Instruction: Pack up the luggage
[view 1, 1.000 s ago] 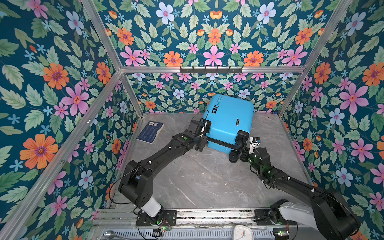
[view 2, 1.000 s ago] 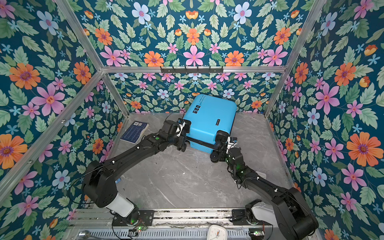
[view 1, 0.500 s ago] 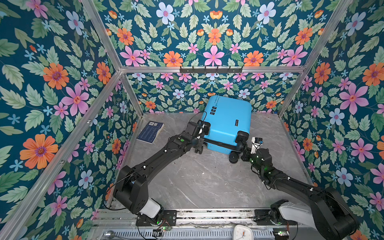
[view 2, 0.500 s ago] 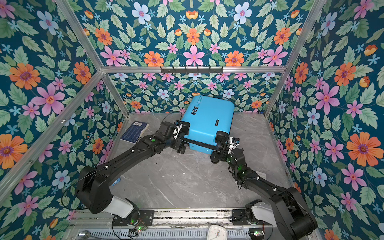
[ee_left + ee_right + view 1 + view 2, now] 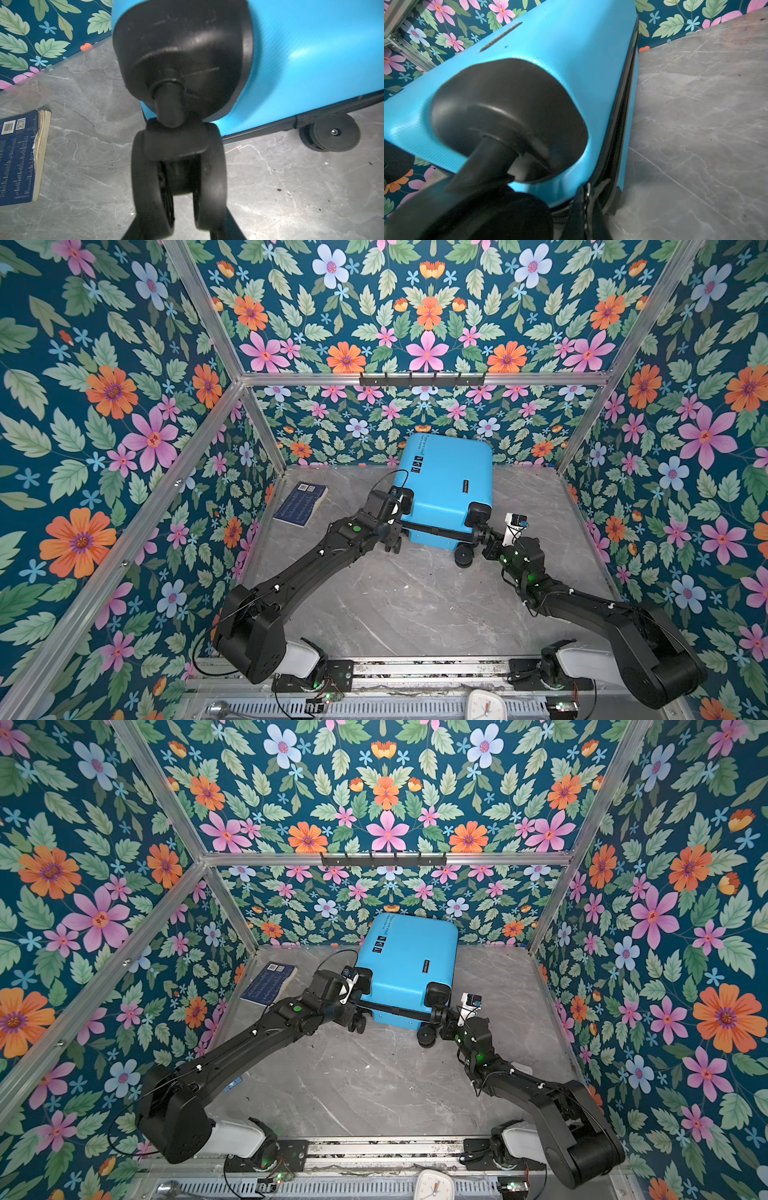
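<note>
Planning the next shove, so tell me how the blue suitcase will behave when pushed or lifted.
The luggage probably stays stiff: it looks hard-shelled and ribbed. Pushed, it may roll or swivel, since a spinner wheel rests on the smooth marble table. Held by wheels alone, its bulk could tip it.

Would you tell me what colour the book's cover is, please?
Dark blue with white print; the book shows best in the left wrist view.

I see a bright blue suitcase (image 5: pixel 446 477) with black wheels (image 5: pixel 463 558), a dark blue book (image 5: pixel 300 504), a grey marbled tabletop (image 5: pixel 395 605), and teal walls (image 5: pixel 104 406) patterned with orange and pink flowers.
</note>
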